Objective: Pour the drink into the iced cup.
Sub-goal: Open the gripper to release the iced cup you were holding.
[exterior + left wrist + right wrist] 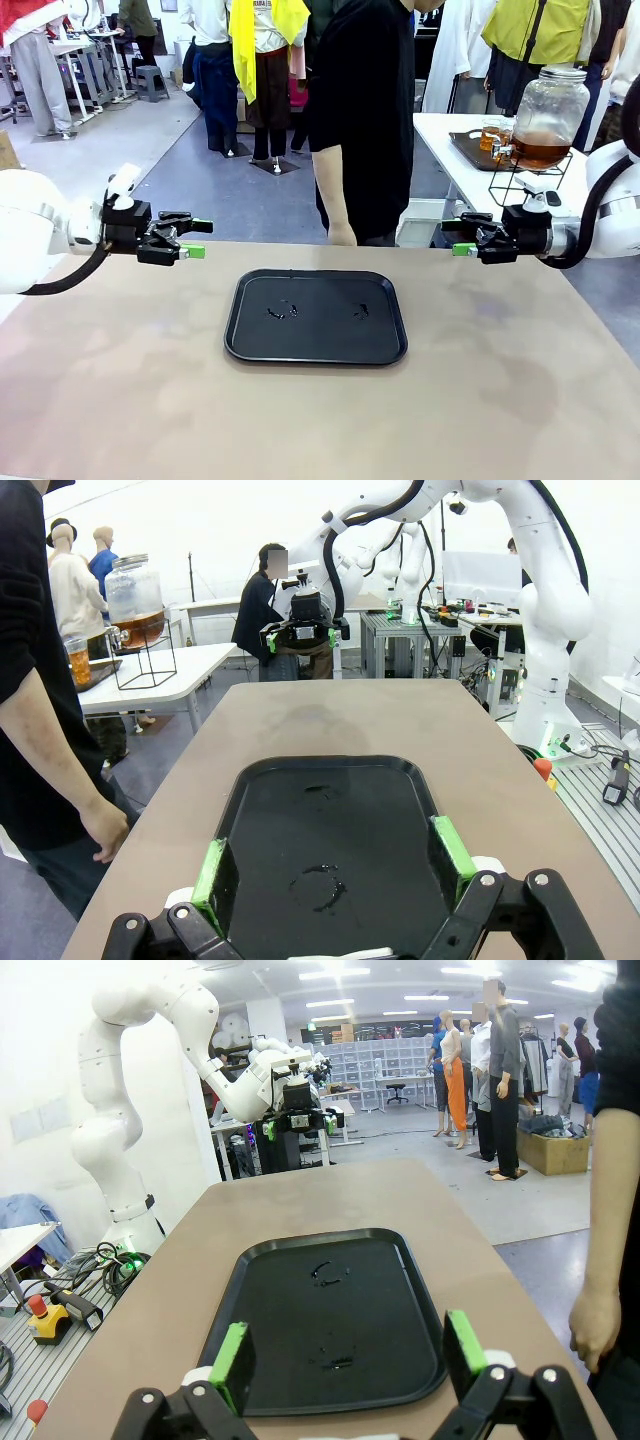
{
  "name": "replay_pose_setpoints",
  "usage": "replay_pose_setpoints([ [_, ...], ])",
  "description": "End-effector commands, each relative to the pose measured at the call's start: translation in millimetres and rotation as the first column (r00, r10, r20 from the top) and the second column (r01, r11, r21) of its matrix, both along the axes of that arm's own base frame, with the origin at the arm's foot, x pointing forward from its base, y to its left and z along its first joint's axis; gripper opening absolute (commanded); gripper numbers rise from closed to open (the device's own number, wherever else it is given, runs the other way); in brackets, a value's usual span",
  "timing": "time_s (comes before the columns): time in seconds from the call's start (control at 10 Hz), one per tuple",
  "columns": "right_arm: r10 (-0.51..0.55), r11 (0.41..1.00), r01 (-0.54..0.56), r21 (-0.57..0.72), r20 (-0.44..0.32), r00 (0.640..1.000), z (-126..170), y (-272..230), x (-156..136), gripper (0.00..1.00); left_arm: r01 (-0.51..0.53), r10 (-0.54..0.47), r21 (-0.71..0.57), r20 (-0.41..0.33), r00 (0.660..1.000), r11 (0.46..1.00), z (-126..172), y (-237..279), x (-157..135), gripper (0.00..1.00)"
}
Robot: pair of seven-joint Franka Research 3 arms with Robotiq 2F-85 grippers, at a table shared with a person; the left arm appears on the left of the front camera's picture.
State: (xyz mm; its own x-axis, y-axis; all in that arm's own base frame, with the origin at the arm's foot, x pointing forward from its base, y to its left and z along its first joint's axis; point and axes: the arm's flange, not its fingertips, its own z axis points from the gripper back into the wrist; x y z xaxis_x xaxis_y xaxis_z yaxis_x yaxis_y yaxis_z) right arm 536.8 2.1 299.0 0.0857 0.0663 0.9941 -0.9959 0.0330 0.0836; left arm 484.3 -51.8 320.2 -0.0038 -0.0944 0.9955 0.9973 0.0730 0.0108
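Black tray (316, 316) between both grippers, holding only small wet marks. Left gripper (195, 238) and right gripper (461, 236) level, fingers (211, 873) open, gripping nothing.

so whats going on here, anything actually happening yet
Not much yet. Both arms hover apart over the table, the left gripper and the right gripper open and holding nothing. A black tray lies between them with only a few wet marks on it. The drink sits in its glass dispenser jar on a side table beyond the right arm. A person in black stands at the far edge, a hand hanging by the table.
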Motion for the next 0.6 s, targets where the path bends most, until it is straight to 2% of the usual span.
replay_pose_setpoints([
  [0.0, -0.005, 1.000, 0.005, 0.016, 0.003, 1.000, 3.1, 1.2, -1.5, 1.00, -0.003, 0.003, -0.004, 0.003, 1.000, 1.000, 1.7, -0.8, 0.2, 1.00],
  [0.5, -0.005, 1.000, 0.005, 0.016, 0.003, 1.000, 3.1, 1.2, -1.5, 1.00, -0.003, 0.003, -0.004, 0.003, 1.000, 1.000, 1.7, -0.8, 0.2, 1.00],
])
